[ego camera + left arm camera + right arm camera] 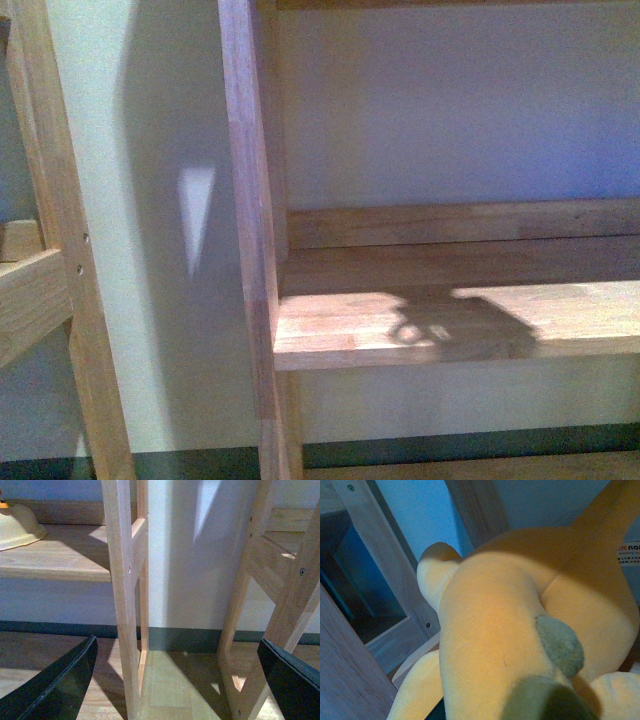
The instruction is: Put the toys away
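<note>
The plush toy (520,630) fills the right wrist view: orange-yellow pile, paler limbs, a grey-green patch, a white label near one seam. It sits right against the right gripper, whose jaws are hidden, so you cannot tell if it is clamped. In the left wrist view a cream object shows at the shelf's (450,325) far end. Release low over the board, well in from the front edge. The left gripper (175,672) hangs spread wide, holding nothing, near the wooden upright (125,600).

Two pale wooden shelf units (255,250) stand against a white wall (160,200). Sunlight crosses one shelf board (460,325); a dark baseboard (190,639) meets the wood floor (170,685).
</note>
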`<state>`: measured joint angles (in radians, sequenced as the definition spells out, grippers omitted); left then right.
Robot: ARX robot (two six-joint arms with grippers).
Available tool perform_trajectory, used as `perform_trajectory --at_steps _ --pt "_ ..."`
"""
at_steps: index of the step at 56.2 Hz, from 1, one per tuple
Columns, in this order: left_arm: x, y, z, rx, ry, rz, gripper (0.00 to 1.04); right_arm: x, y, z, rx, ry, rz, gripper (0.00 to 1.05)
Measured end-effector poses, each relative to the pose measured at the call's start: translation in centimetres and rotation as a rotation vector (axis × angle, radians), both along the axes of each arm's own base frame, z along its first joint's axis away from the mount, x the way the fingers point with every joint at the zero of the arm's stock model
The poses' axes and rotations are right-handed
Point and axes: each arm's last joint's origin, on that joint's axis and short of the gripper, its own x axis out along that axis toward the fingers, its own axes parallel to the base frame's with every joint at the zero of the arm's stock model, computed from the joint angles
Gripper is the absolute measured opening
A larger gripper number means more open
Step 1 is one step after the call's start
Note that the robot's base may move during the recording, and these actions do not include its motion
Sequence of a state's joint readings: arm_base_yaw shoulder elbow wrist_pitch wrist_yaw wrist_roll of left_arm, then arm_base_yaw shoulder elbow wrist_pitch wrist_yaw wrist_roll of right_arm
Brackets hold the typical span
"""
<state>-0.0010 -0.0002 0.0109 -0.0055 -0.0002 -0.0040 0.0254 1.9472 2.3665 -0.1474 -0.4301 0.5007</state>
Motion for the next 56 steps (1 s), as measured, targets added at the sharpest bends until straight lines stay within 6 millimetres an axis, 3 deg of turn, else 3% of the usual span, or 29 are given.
perform_trajectory --at_steps 46,56 --pt "0.0 0.0 0.0 0.000 0.000 0.000 0.99 1.4 1.3 -0.8 0.009 -0.009 0.107 0.17" --pt "0.0 0.0 0.0 0.000 0.000 0.000 0.99 0.8 1.1 -0.7 0.012 -0.028 0.092 0.51"
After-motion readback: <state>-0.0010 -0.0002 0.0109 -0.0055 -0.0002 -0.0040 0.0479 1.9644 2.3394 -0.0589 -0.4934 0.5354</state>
